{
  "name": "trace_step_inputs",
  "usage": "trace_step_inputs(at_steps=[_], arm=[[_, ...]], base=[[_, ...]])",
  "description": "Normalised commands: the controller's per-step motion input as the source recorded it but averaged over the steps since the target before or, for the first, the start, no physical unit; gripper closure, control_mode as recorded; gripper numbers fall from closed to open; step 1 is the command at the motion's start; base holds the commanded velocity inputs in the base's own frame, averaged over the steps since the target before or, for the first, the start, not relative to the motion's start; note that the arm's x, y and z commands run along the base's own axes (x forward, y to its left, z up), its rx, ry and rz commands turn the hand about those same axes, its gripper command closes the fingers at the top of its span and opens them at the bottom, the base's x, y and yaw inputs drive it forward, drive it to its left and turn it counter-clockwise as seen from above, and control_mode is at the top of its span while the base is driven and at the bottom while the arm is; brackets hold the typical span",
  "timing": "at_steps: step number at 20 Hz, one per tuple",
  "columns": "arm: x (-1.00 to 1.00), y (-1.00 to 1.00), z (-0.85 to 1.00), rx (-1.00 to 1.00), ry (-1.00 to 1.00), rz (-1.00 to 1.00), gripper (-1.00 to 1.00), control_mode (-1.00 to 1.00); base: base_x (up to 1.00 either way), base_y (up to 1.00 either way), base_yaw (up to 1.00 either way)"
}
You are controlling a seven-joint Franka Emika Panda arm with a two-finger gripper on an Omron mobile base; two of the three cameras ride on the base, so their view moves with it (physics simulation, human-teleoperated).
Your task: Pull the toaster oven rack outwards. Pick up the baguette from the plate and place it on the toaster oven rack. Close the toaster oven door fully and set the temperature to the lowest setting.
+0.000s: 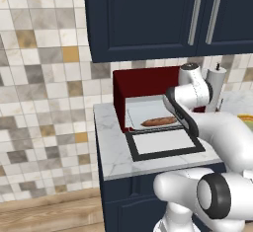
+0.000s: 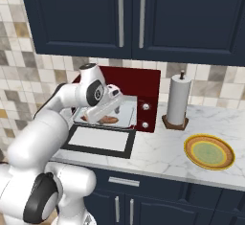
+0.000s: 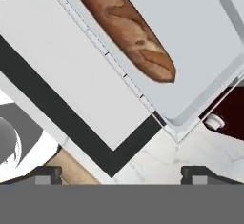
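Closest in: end effector (image 3: 121, 173) spread wide, nothing between the tips, hovering above the front corner of the open toaster oven door (image 1: 165, 144). Door lying flat on the marble tabletop (image 1: 111, 157), black frame and pale glass facing up. Silver bar handle not clear enough from here to pin down.

Just behind the door: toaster oven rack (image 1: 143, 111) pulled out past the cavity, baguette (image 1: 159, 121) resting on it lengthwise, nothing touching it. So the loading part looks done, with the yellow-orange plate (image 2: 209, 152) sitting bare well off to the right on the tabletop.

Step in hand, by the look of it: closing the door. Best bet: drop below the door's free front edge, catch the handle or the frame lip, then swing up in an arc around the hinge instead of shoving straight back. Worth checking whether the rack needs nudging in first, since it sticks out over the hinge line and could block a full close. Easy on speed so the baguette stays put.

Further back: dark red toaster oven (image 2: 148, 83) with two white knobs on the side panel (image 2: 145, 115), one of them for temperature afterwards. Paper towel roll (image 2: 177, 99) beside it, navy cabinets (image 2: 143, 13) above.

No brand, label or readable writing anywhere, knob markings included.
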Motion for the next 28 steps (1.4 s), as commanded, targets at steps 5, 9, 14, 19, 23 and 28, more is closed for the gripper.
trace_step_inputs(at_steps=[5, 9, 14, 19, 23, 28], arm=[[-0.37, 0.05, 0.00, 0.19, -0.08, -0.69, -1.00, -1.00], [-0.45, 0.26, 0.00, 0.06, -0.21, -0.65, -1.00, -1.00], [-0.20, 0.26, 0.00, 0.01, -0.21, -0.49, -1.00, -1.00], [-0.08, 0.08, -0.01, 0.00, -0.01, -0.06, -1.00, -1.00], [-0.05, 0.00, -0.28, 0.00, 0.03, 0.00, -1.00, -1.00], [0.02, 0.00, -0.22, 0.02, 0.00, 0.00, -1.00, -1.00]], base=[[0.00, 0.00, 0.00], [0.00, 0.00, 0.00], [0.00, 0.00, 0.00], [0.00, 0.00, 0.00], [0.00, 0.00, 0.00], [0.00, 0.00, 0.00]])
